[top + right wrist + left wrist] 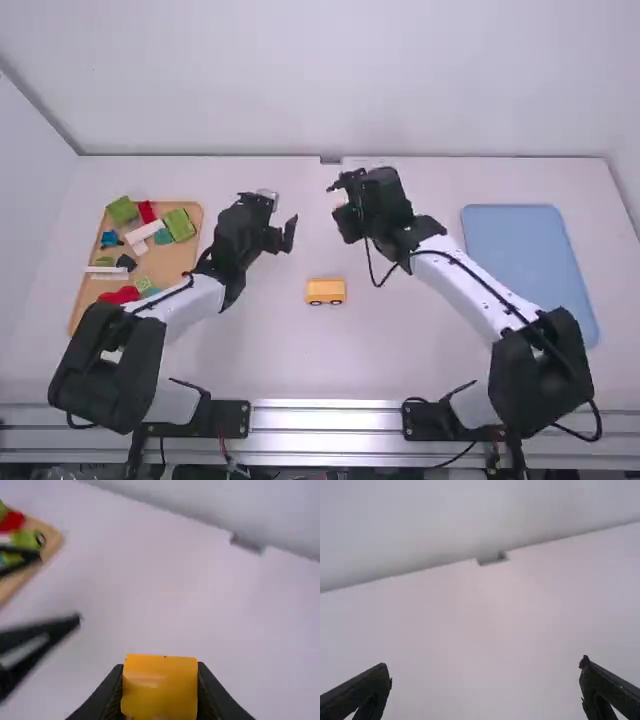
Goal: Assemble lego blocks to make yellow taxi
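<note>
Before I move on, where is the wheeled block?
In the high view, the wheeled block sits on the table, right of the wooden tray, between the left arm and right arm.

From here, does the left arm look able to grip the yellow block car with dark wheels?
Likely yes. The left gripper is open and empty, and in the high view nothing stands between it and the car. The right gripper, holding a yellow block, looks out of the way.
</note>
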You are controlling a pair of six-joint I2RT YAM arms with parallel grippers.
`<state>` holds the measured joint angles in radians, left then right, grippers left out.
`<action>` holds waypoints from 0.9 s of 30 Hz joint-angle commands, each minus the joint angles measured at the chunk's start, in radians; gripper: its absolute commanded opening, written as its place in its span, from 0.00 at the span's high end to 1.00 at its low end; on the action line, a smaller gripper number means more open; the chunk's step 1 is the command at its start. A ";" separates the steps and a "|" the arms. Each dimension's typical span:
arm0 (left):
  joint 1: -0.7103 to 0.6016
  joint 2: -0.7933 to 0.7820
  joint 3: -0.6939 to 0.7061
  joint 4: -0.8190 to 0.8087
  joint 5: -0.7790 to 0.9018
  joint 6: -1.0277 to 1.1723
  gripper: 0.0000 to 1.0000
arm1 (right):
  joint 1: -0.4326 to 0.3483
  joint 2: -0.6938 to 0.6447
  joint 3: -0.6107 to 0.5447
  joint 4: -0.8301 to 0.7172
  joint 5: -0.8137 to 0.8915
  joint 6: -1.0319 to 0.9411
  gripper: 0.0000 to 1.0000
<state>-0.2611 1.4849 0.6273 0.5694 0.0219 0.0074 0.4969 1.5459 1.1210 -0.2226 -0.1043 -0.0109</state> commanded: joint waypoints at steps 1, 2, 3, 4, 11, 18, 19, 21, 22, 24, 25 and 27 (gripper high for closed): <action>-0.006 0.000 0.013 -0.019 -0.057 -0.047 0.01 | -0.006 0.010 0.032 -0.097 0.103 -0.046 0.94; -0.006 0.000 0.013 -0.031 -0.058 -0.040 0.01 | -0.011 0.027 0.032 -0.138 0.093 -0.047 0.93; -0.006 0.000 0.013 -0.035 -0.062 -0.025 0.01 | -0.012 0.042 0.032 -0.158 0.082 -0.047 0.93; -0.006 -0.004 0.013 -0.029 -0.070 0.008 0.01 | -0.011 0.064 0.032 -0.176 0.068 -0.056 0.93; 0.018 -0.205 0.013 -0.122 -0.198 0.035 0.01 | 0.023 0.179 0.112 -0.201 -0.114 -0.187 0.96; 0.130 -0.483 -0.028 -0.376 -0.283 -0.083 0.01 | 0.125 0.396 0.408 -0.393 -0.129 -0.354 0.98; 0.156 -0.536 -0.053 -0.397 -0.304 -0.114 0.01 | 0.150 0.446 0.474 -0.440 -0.134 -0.398 0.98; 0.191 -0.604 -0.090 -0.414 -0.333 -0.155 0.01 | 0.183 0.519 0.571 -0.514 -0.153 -0.473 0.99; 0.205 -0.632 -0.107 -0.415 -0.344 -0.170 0.01 | 0.196 0.548 0.610 -0.547 -0.158 -0.502 0.99; 0.262 -0.729 -0.170 -0.415 -0.369 -0.207 0.01 | 0.237 0.644 0.735 -0.654 -0.151 -0.578 0.99; 0.272 -0.744 -0.179 -0.415 -0.370 -0.212 0.01 | 0.242 0.658 0.753 -0.667 -0.148 -0.586 0.99; 0.334 -0.855 -0.243 -0.416 -0.371 -0.252 0.01 | 0.279 0.756 0.872 -0.763 -0.123 -0.644 1.00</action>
<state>0.0292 0.7094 0.4255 0.1490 -0.3138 -0.1753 0.7525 2.2234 1.8977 -0.9474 -0.2382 -0.5362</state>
